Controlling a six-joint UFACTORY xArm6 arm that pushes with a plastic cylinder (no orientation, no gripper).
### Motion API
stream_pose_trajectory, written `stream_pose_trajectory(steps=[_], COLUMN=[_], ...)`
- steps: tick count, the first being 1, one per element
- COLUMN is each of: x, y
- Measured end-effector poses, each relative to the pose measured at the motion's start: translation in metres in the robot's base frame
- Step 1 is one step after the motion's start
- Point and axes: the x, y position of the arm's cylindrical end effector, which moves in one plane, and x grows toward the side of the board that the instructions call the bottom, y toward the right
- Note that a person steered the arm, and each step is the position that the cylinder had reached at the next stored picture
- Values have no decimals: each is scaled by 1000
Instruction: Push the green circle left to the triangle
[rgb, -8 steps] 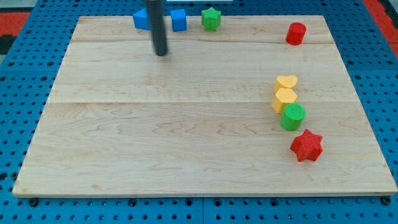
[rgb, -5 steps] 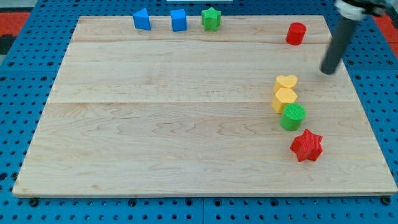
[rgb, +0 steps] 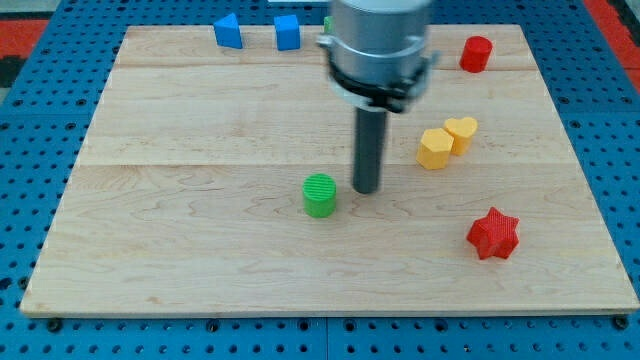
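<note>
Partly done. Green ribbed circle block (rgb: 320, 194) now near middle of the wooden desk (rgb: 200, 250), my tip (rgb: 367, 189) just beside its right. Blue triangle block (rgb: 228, 31) far up-left; long push remaining. No hand fitted, only rod.

Blue blocks: two (rgb: 228, 31) (rgb: 287, 32). Red: two (rgb: 476, 52) (rgb: 493, 234). Yellow: two (rgb: 436, 148) (rgb: 461, 131). Green circle (rgb: 320, 195): one.

Wooden board (rgb: 200, 240) with green circle (rgb: 320, 195), yellow blocks (rgb: 436, 148), red star (rgb: 493, 234), blue triangle (rgb: 228, 31).
</note>
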Motion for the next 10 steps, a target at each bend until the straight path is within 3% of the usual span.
stream_pose_trajectory(steps=[1, 2, 4, 5, 6, 8, 10], x=[36, 6, -105, -154, -134, -154, -212], y=[-13, -82, -210, -219, -220, -161, -199])
